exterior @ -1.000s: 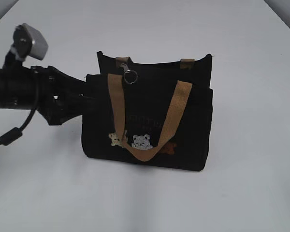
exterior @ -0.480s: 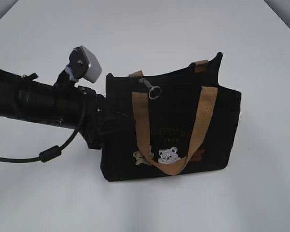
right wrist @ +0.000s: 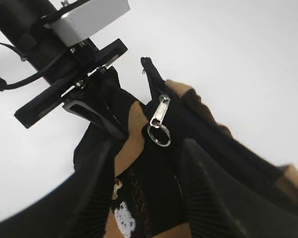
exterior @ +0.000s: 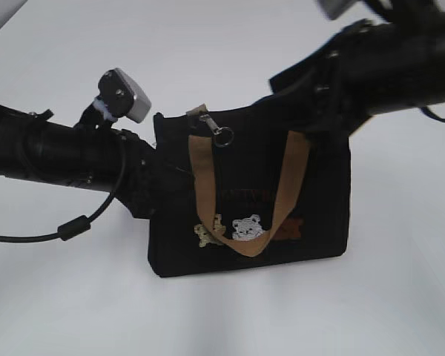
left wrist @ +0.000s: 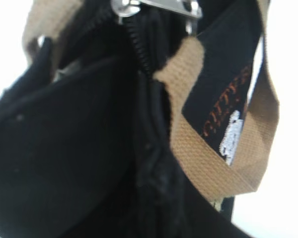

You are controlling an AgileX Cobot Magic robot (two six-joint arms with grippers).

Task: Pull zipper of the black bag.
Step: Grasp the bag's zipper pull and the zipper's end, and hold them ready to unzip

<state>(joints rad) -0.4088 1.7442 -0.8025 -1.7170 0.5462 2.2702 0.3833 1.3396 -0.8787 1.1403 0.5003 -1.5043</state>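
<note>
On the white bench [exterior: 222,319] the left tool [right wrist: 97,116] is pressed against the left end of the bag [exterior: 245,222], its fingers pinching the fabric there. The bag stands upright mid-bench, tan handle [exterior: 245,185] hanging down its front over small bear patches [exterior: 248,228]. The zipper [exterior: 221,133], a silver ring on a clasp, sits at the left end of the bag's top edge. The right tool [right wrist: 146,196] is above the bag's right top, fingers [right wrist: 208,193] part open, still up and to the right of the ring, not touching it.
</note>
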